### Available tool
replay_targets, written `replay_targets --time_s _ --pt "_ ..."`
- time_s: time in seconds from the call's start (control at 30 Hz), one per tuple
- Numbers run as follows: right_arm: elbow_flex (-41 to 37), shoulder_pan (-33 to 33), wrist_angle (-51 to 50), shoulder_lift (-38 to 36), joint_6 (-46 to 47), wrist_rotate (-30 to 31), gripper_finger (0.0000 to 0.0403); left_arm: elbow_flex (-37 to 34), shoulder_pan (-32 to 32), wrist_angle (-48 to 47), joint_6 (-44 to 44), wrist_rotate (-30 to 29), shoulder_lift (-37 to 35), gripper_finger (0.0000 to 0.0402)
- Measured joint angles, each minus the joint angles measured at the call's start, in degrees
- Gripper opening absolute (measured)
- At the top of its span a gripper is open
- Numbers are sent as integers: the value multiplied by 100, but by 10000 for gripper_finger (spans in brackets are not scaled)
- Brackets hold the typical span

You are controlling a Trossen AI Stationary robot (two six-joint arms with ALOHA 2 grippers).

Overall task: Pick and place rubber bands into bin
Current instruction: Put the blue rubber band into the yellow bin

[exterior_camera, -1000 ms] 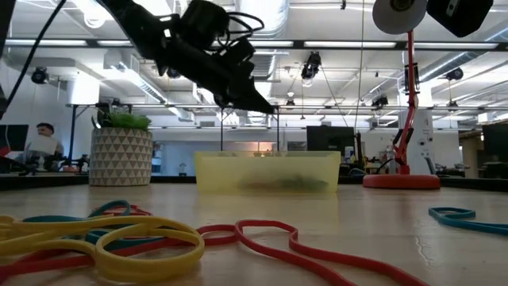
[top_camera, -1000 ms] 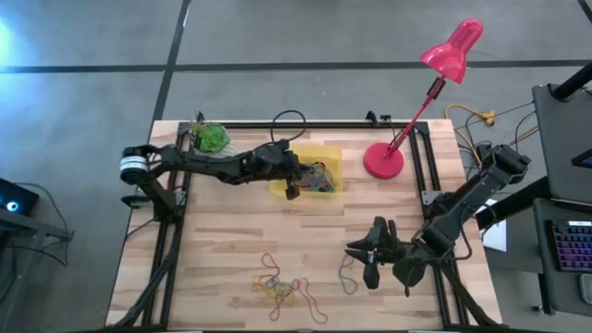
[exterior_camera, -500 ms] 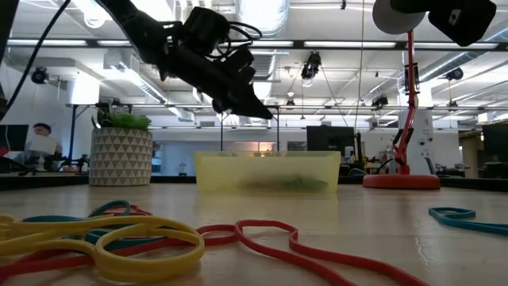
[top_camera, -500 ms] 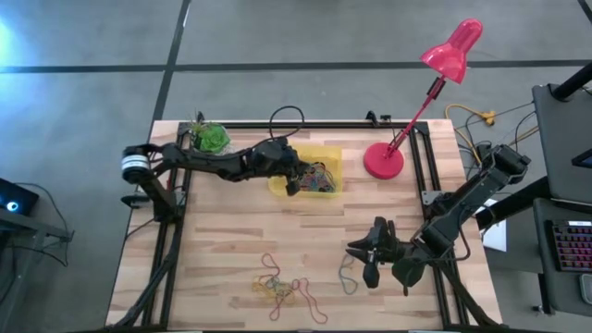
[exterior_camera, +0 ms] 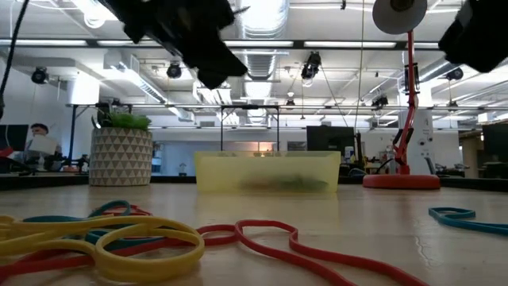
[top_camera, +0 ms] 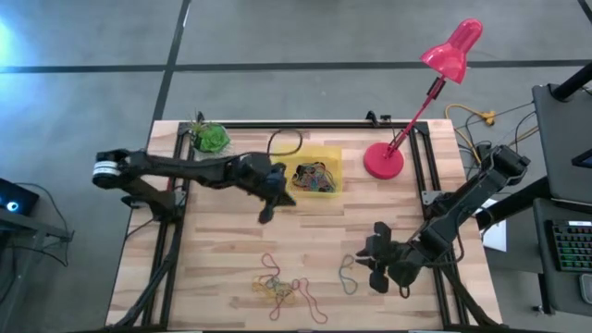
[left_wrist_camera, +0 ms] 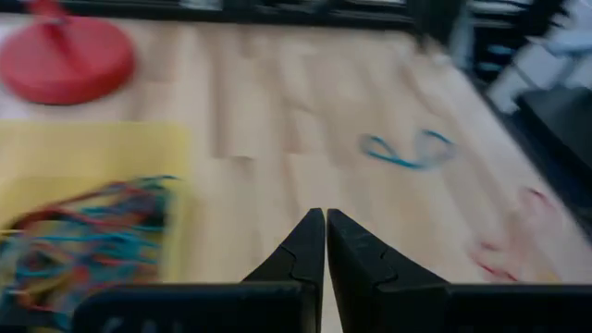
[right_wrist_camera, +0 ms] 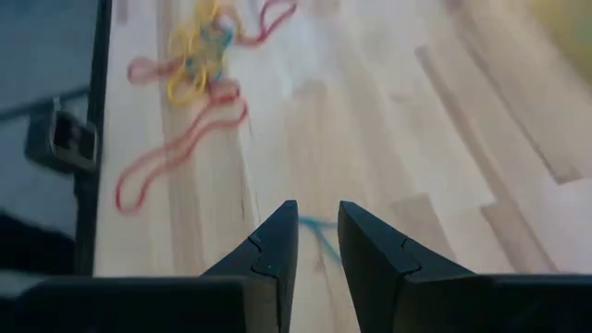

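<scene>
The bin [top_camera: 326,155] is a yellow tray at the table's far middle, with a tangle of rubber bands [top_camera: 314,177] inside; it also shows in the low view [exterior_camera: 266,171] and the left wrist view [left_wrist_camera: 92,148]. More rubber bands [top_camera: 282,287] lie in a loose pile near the front edge. A single blue band [top_camera: 348,275] lies to the right of that pile. My left gripper [top_camera: 266,215] hangs shut and empty, just near-left of the bin. My right gripper [top_camera: 370,265] hovers open beside the blue band [right_wrist_camera: 319,236], tilted downward.
A red desk lamp stands on its base [top_camera: 383,160] right of the bin. A potted plant [top_camera: 209,137] sits at the far left corner, and a black cable loop [top_camera: 285,141] on my left arm hangs over the bin's far-left edge. Black frame rails run along the table's edges. A person sits far off in the room [exterior_camera: 40,143].
My left gripper has drawn back from above the bin toward the table's near-left and risen, its fingers levelling out; it has stayed shut. My right gripper has sunk a little toward the blue band and tipped further down.
</scene>
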Motion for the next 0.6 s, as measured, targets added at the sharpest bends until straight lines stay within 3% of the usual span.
replay_targets --time_s 0.27,0.4,0.6 --pt "-36 -104 392 418 -300 -512 119 -128 -1224 -1259 -12 27 -607 0" --pt "-34 -204 700 723 -293 -654 147 -424 -1723 -1425 -269 -73 -656 0" --pt "-29 -297 874 1007 23 -766 173 -783 -2225 -1409 -297 -816 -378 0"
